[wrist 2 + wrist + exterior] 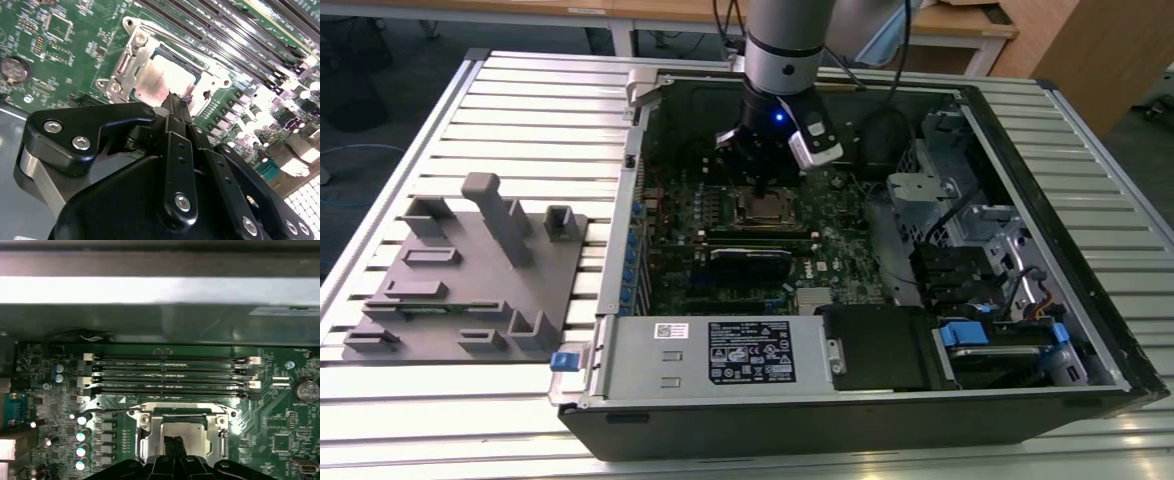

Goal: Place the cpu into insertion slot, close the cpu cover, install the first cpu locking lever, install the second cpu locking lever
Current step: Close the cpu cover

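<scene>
Black pincer (176,100), fingers pressed together and empty; beneath its tips lies the dull silver square cpu (165,75), framed by the shiny metal cpu cover (131,60). Around it: green motherboard (847,235), black computer case (854,425), slatted aluminium table (520,100).

No print here can be read for certain. The silver power-supply box (638,368) carries a large black label (754,352) with white lettering and small signs, all too fine to make out, and just beside it a small white barcode sticker (670,330). In the first wrist view a pale label strip (284,311) on the case wall is blurred. The green motherboard (75,60) bears tiny white lettering that is illegible in both wrist views. Any marking on the cpu (167,80) is lost in glare.
</scene>
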Controlling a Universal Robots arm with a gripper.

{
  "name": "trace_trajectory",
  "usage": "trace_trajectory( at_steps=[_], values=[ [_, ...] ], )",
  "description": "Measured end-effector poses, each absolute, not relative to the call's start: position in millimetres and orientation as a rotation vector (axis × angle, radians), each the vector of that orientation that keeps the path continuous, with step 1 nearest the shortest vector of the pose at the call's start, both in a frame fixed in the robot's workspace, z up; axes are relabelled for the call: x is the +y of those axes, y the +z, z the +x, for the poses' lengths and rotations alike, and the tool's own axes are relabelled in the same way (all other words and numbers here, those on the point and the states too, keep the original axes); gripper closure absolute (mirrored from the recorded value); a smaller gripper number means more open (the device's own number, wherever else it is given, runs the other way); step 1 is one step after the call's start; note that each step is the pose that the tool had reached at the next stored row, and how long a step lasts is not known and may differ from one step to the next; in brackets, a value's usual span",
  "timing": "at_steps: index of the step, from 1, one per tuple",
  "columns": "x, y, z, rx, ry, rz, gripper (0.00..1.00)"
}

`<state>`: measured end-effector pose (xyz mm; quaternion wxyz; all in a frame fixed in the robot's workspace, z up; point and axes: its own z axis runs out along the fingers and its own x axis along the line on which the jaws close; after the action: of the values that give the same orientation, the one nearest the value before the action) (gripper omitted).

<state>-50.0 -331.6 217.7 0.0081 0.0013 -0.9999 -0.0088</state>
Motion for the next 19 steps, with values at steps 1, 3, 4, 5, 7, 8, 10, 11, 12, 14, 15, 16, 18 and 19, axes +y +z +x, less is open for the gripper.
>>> trace_trajectory(
  at_steps=[1,3,4,5,7,8,10,11,12,14,15,16,18,19],
  values=[
    [-331.5,217.5,-51.3,-3.125,-0.028,0.004,0.90],
    [-331.6,216.7,-53.1,-3.125,-0.028,0.004,0.90],
    [-331.6,216.1,-53.5,-3.125,-0.028,0.004,0.90],
    [-331.6,215.3,-53.7,-3.125,-0.028,0.004,0.90],
    [-331.6,214.5,-53.9,-3.125,-0.027,0.004,0.90],
    [-331.6,214.6,-53.9,-3.125,-0.027,0.004,0.90],
    [-331.6,214.5,-54.2,-3.125,-0.027,0.004,0.90],
    [-331.5,214.4,-54.7,-3.125,-0.028,0.004,0.90],
    [-331.5,214.4,-55.4,-3.126,-0.028,0.004,0.90],
    [-331.5,214.3,-56.9,-3.126,-0.028,0.004,0.90],
    [-331.6,214.3,-57.8,-3.127,-0.028,0.004,0.90],
    [-331.5,214.1,-58.7,-3.127,-0.028,0.004,0.90],
    [-331.6,213.5,-59.5,-3.128,-0.028,0.004,0.90],
    [-331.6,212.9,-59.7,-3.129,-0.028,0.004,0.90]
  ],
)
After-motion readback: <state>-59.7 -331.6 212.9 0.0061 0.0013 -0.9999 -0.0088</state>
